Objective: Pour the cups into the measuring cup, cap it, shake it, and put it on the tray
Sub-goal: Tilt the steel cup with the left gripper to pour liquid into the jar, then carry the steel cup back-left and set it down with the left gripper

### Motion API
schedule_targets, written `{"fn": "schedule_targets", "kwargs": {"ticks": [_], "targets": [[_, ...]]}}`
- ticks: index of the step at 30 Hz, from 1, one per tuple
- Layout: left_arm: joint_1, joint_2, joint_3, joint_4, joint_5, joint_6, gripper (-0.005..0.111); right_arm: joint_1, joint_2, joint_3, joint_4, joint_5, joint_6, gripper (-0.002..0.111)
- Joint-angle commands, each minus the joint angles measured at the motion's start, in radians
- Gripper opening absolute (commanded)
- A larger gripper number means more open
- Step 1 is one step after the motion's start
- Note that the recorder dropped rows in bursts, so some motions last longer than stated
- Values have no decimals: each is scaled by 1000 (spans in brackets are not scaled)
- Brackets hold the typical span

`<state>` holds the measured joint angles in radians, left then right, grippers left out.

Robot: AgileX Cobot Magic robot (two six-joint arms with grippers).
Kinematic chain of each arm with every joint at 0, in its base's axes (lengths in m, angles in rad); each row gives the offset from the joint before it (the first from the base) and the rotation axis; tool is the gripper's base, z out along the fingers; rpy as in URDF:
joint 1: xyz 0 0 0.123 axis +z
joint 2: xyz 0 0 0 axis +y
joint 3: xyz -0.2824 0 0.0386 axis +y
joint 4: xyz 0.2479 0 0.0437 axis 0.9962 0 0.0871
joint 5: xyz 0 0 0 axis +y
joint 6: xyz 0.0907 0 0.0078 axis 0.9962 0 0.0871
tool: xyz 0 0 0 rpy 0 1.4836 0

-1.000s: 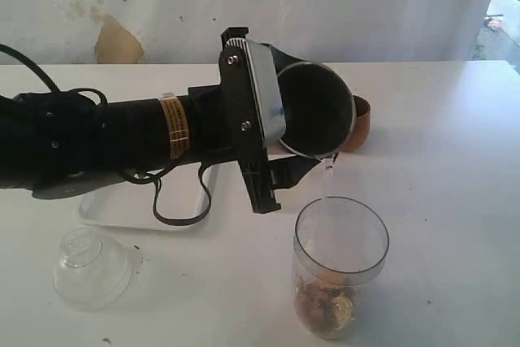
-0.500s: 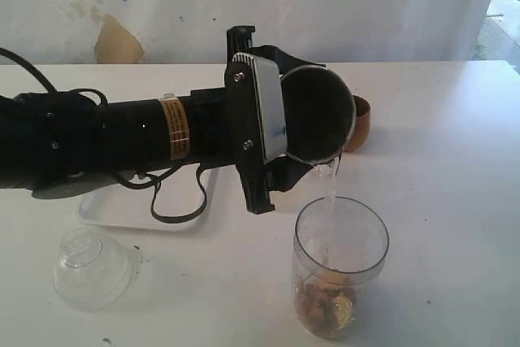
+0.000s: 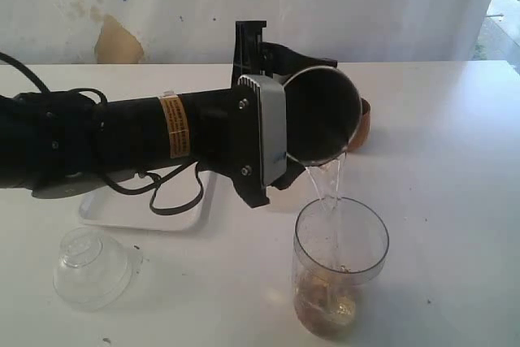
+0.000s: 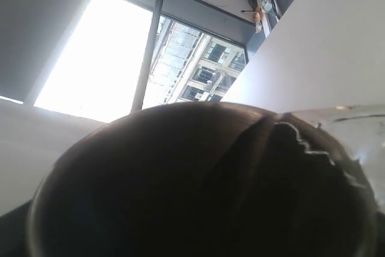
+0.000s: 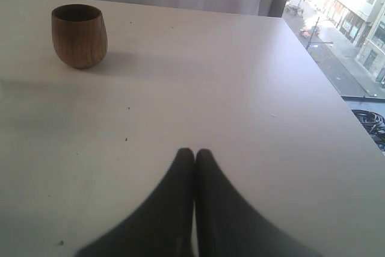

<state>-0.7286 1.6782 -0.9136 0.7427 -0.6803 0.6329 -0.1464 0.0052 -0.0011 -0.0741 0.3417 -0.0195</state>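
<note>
Water (image 3: 329, 183) runs from the steel tumbler (image 3: 323, 111), which the left gripper (image 3: 294, 118) clasps tipped on its side, long axis near level, lip right above the open mouth of the measuring cup (image 3: 341, 262). The wooden cup (image 3: 366, 127) stands just behind the tumbler. The right gripper (image 5: 194, 159), pinched closed and empty, faces it from well apart.

A dull brushed-metal sheen was shown by the tumbler (image 3: 322, 113); clear, glossy plastic was seen in the measuring cup (image 3: 341, 243), matt grained wood in the small cup (image 5: 79, 35), a smooth white finish on the tray (image 3: 140, 211).
</note>
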Motion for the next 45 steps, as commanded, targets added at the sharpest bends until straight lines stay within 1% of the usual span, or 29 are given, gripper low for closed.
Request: {"fn": "schedule_targets", "kwargs": {"ticks": [1, 7, 20, 31, 33, 35, 37, 43, 45], "targets": [[-3, -13, -14, -16, -59, 59, 0, -2, -5, 1, -4, -2, -3, 0], [-3, -13, -14, -16, -59, 68, 0, -2, -5, 1, -4, -2, -3, 0], [-3, -13, -14, -20, -59, 242, 0, -2, -5, 1, -4, -2, -3, 0], [-3, -13, -14, -24, -59, 237, 0, -2, -5, 1, -4, -2, -3, 0], [-3, -13, -14, -50, -59, 173, 0, -2, -5, 1, -4, -2, -3, 0], [-3, -13, -14, -82, -59, 63, 0, -2, -5, 1, -4, -2, -3, 0], [-3, -13, -14, -113, -59, -92, 0, -2, -5, 1, -4, -2, -3, 0], [-3, -13, -14, -122, -59, -581, 0, -2, -5, 1, -4, -2, 25, 0], [-1, -15, -14, -161, -55, -721, 0, -2, -5, 1, -4, -2, 25, 0]]}}
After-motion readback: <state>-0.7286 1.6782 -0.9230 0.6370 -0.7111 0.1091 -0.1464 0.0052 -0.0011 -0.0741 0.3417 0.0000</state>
